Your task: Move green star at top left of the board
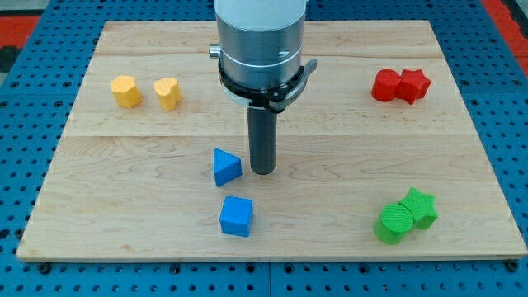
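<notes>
The green star lies near the view's bottom right of the wooden board, touching a green cylinder on its lower left. My tip rests on the board near the middle, far to the left of the green star. It stands just right of a blue triangular block, close to it with a small gap.
A blue cube lies below the blue triangular block. A yellow hexagonal block and a yellow heart-like block sit at the upper left. A red cylinder and a red star touch at the upper right.
</notes>
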You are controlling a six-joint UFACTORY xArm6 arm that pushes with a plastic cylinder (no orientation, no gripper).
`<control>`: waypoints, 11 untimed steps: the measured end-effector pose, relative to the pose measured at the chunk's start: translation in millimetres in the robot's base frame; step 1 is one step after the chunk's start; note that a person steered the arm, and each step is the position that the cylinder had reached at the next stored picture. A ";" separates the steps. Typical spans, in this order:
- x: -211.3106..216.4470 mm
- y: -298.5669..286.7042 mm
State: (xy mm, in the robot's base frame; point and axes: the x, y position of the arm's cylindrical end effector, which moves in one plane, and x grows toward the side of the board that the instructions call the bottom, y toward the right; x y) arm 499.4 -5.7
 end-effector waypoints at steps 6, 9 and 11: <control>-1.6 5.0; -73.5 165.5; 7.4 297.4</control>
State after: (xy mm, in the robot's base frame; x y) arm 506.8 291.8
